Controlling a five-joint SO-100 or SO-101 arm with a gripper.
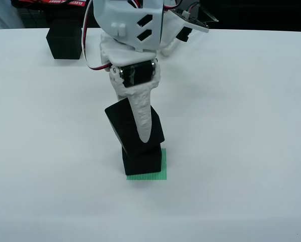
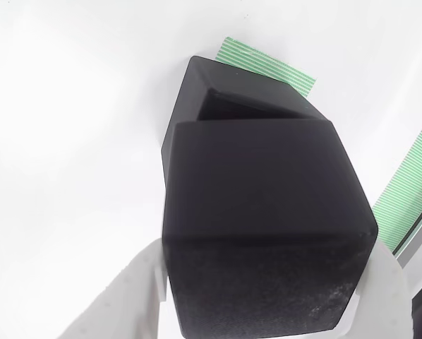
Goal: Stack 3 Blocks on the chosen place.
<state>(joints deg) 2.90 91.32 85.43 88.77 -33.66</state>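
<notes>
In the front view, a black block (image 1: pixel 140 160) sits on the green striped square (image 1: pixel 155 175). Just above it a second black block (image 1: pixel 126 125) hangs tilted, with my gripper (image 1: pixel 143 133) shut on it; the white finger (image 1: pixel 145 118) crosses its front face. A third black block (image 1: pixel 65 41) rests at the table's far left. In the view that rides on the gripper, the held block (image 2: pixel 264 219) fills the middle between the white fingers (image 2: pixel 126 296), with the lower block (image 2: pixel 225 88) and the green patch (image 2: pixel 267 67) behind it.
The white table (image 1: pixel 241 126) stretches wide to both sides of the stack. The arm's white body (image 1: pixel 130 20) with red and white cables hangs over the far middle. A dark edge runs along the back of the table.
</notes>
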